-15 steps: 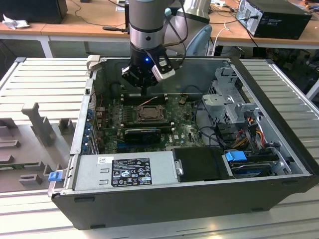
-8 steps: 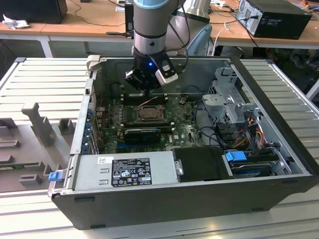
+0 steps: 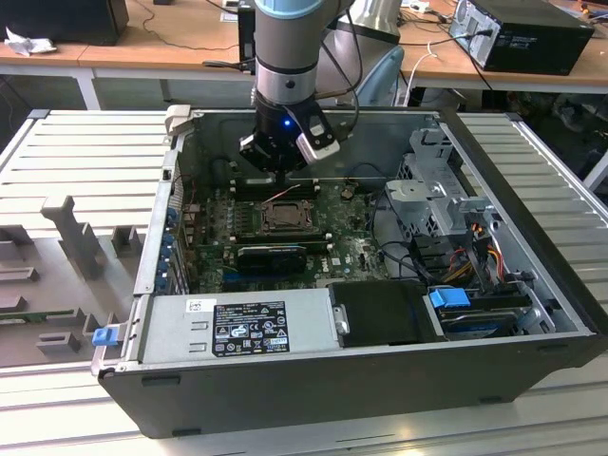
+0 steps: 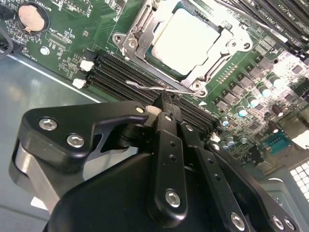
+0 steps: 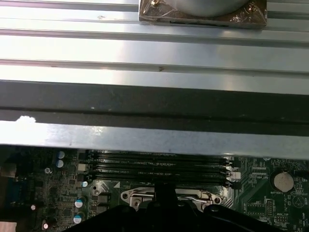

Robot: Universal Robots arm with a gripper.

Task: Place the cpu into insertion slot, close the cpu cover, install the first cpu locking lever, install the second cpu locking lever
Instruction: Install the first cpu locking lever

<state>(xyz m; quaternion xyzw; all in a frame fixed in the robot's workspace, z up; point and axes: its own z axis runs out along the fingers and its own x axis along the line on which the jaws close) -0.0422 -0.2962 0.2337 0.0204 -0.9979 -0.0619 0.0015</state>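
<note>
My hand (image 4: 166, 104) is clenched on a thin wire locking lever (image 4: 145, 87) beside the cpu cover (image 4: 145, 36), which lies closed over the cpu (image 4: 188, 41).

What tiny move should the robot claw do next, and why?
Probably push the thin wire locking lever sideways toward its latch. The gripper is shut right at that lever, the cpu already sits in the socket, and the cpu cover lies closed over it.
</note>
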